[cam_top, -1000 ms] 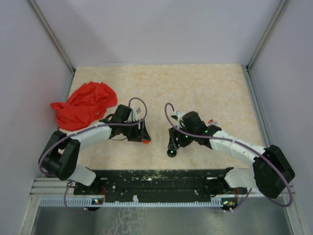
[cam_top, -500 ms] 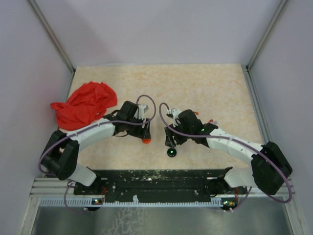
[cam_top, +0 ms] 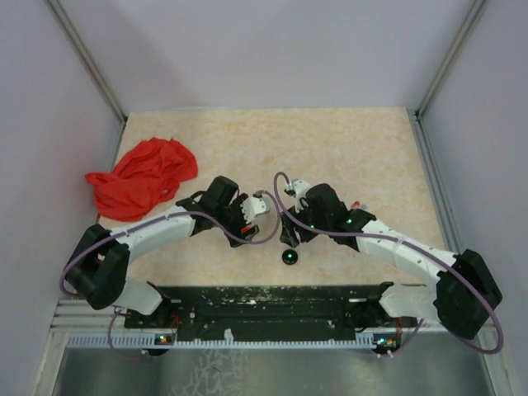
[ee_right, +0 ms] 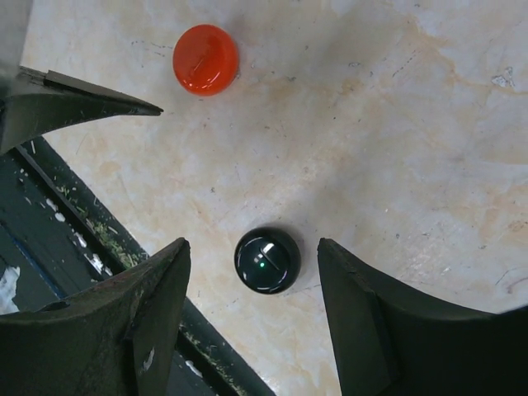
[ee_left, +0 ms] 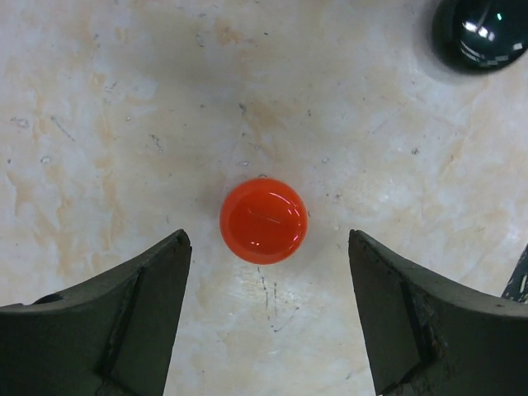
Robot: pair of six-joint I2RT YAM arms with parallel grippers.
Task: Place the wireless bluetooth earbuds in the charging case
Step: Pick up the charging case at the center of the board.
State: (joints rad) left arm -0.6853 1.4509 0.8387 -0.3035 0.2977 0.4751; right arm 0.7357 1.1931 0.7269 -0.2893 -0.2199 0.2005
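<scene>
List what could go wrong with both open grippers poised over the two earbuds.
1. The red earbud is a glossy dome; the fingers of the left gripper may squeeze it out sideways.
2. The black earbud lies close to the table edge; a nudge from the right gripper could push it off.
3. The two grippers work near each other and might collide.

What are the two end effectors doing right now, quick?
Left end effector: open, empty, above the red earbud.
Right end effector: open, empty, above the black earbud.
</scene>
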